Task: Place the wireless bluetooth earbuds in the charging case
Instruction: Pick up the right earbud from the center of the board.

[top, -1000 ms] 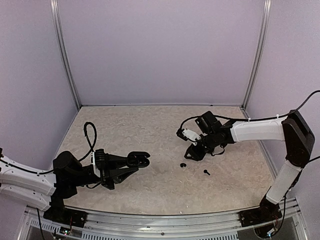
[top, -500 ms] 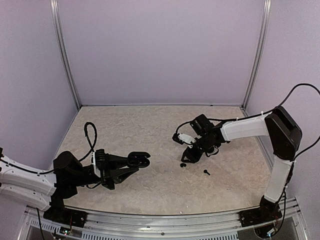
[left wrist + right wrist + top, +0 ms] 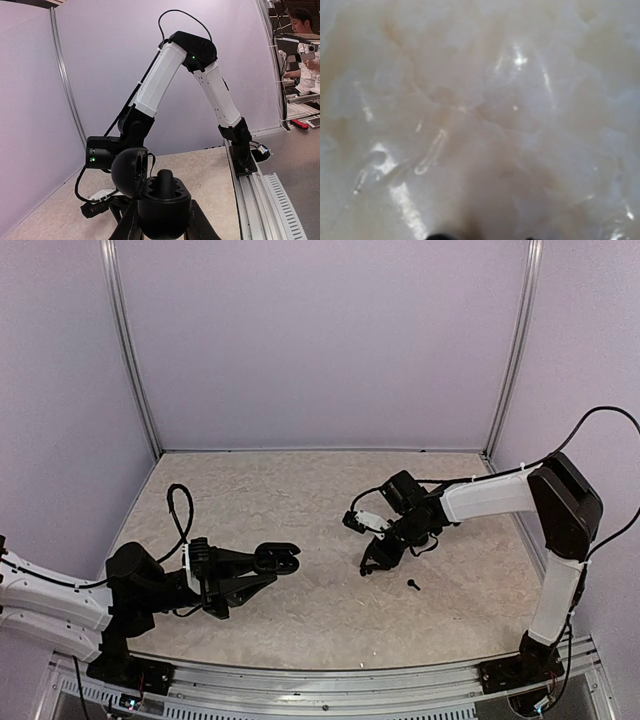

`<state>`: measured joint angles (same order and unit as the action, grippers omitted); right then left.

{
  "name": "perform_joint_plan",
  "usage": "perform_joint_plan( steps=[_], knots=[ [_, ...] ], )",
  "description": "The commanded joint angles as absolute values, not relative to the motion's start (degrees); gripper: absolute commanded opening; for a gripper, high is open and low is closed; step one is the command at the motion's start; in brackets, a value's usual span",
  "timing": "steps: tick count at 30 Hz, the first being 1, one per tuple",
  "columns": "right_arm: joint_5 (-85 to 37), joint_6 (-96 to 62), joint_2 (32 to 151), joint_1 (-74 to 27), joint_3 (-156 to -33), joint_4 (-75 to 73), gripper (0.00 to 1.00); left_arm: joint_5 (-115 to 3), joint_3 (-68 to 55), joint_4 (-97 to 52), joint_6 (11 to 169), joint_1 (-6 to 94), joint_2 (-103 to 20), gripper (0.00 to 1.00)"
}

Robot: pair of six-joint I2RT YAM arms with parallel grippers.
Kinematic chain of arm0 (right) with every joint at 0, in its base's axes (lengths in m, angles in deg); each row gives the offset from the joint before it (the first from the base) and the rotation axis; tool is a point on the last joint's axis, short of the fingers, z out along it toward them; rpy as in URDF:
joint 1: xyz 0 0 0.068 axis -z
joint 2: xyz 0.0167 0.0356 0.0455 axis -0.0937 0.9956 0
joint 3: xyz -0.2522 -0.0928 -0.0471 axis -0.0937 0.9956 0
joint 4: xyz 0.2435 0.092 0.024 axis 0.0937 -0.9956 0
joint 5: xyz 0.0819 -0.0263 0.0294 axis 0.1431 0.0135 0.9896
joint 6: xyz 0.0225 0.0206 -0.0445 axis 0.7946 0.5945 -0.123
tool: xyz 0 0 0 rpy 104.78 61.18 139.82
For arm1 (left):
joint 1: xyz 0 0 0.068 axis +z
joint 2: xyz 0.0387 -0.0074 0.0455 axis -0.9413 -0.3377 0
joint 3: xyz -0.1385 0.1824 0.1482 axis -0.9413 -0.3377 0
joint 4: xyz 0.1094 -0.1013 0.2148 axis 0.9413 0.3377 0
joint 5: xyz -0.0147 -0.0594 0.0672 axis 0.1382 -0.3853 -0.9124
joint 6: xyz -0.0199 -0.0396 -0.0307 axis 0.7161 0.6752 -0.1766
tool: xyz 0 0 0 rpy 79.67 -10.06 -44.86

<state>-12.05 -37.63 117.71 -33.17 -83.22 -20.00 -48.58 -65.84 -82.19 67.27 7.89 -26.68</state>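
The pale counter (image 3: 300, 490) has two arms over it, and the left arm (image 3: 60, 605) has its left jaws closed around the charging case (image 3: 278, 560), whose lid is open. The right arm (image 3: 490, 498) reaches down with its right jaws low at the counter, and it is too hard to see if they are open or closed. One tiny black earbud (image 3: 413, 585) lies on the counter near them.

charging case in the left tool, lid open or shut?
Open. Left wrist view: the charging case has its domed lid swung up to the side, and the wells in its base are exposed.
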Motion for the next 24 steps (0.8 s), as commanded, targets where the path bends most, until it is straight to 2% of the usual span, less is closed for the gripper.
perform_joint_plan(
  steps=[1, 12, 24],
  knots=[
    [-10.5, -38.5, 119.3, -33.3, -83.3, -22.5, 0.39, -48.9, -65.8, -84.3, 67.1, 8.3, -26.4, 0.01],
    [-7.9, -39.0, 118.1, -33.7, -82.5, -24.5, 0.21, -48.8, -65.7, -84.4, 66.9, 8.3, -26.6, 0.01],
    [-7.5, -39.4, 118.2, -34.2, -82.4, -26.5, 0.16, -48.8, -65.6, -84.2, 67.1, 8.3, -26.6, 0.01]
  ],
)
